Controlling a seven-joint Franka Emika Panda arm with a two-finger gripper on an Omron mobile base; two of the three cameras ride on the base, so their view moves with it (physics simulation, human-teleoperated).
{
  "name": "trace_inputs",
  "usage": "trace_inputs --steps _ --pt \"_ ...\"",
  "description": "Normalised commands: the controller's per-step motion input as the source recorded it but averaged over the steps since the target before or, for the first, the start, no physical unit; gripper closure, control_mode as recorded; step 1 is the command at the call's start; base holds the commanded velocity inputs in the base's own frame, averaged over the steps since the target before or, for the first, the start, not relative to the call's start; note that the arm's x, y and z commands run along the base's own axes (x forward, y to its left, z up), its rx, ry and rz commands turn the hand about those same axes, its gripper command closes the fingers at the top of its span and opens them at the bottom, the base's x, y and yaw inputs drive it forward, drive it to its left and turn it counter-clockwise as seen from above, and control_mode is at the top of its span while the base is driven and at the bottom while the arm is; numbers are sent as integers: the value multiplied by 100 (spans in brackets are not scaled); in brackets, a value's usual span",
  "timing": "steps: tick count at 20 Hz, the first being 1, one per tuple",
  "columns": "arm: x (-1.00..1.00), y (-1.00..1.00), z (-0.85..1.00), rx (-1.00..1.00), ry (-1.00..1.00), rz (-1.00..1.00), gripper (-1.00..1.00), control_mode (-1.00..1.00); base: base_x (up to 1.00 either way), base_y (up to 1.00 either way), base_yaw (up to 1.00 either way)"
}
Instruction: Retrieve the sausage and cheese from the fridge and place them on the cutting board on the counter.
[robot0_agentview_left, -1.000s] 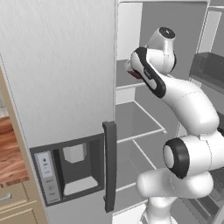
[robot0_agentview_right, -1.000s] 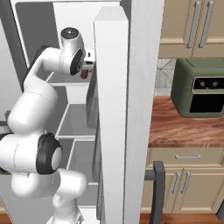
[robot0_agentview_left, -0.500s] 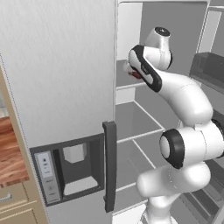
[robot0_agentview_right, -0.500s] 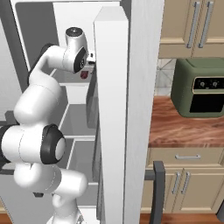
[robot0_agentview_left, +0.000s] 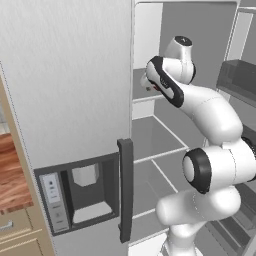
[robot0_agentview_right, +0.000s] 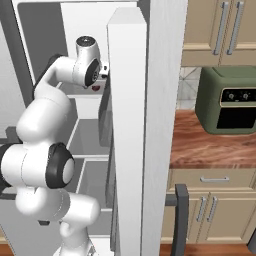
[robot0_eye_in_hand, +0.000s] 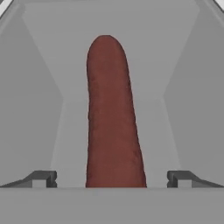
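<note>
The sausage (robot0_eye_in_hand: 111, 118) lies lengthwise on a grey upper shelf of the open fridge (robot0_agentview_left: 65, 75), its near end between my fingertips (robot0_eye_in_hand: 41, 178). My gripper (robot0_eye_in_hand: 111, 179) is open, with one tip on each side of the sausage and a gap to both. From the left base, a bit of the sausage (robot0_agentview_left: 151, 88) peeks out beside my wrist on that shelf. It also shows as a dark red spot (robot0_agentview_right: 96, 88) from the right base. The cheese and the cutting board are out of view. The counter (robot0_agentview_right: 210, 145) runs to the right of the fridge.
The fridge's open door (robot0_agentview_right: 127, 125) stands close on my arm's right, with door bins (robot0_agentview_left: 240, 80) on it. The shut door carries a dark handle (robot0_agentview_left: 125, 190) and dispenser panel (robot0_agentview_left: 82, 195). A green countertop oven (robot0_agentview_right: 227, 100) sits on the counter under wall cabinets (robot0_agentview_right: 225, 30).
My arm has stretched further into the fridge, carrying the hand in over the upper shelf toward the sausage. The sausage has not moved.
</note>
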Motion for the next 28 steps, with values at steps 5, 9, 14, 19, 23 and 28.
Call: trace_inputs --steps 5,9,14,19,23,28 --pt "0 0 -13 0 0 0 100 -100 0 0 0" --pt "0 0 0 0 0 0 100 -100 0 0 0" --pt "0 0 0 0 0 0 100 -100 0 0 0" --pt "-31 0 5 0 -37 0 100 -100 0 0 0" --pt "-48 0 34 0 -36 0 100 -100 0 0 0" --pt "-73 0 35 0 -17 -1 100 -100 0 0 0"
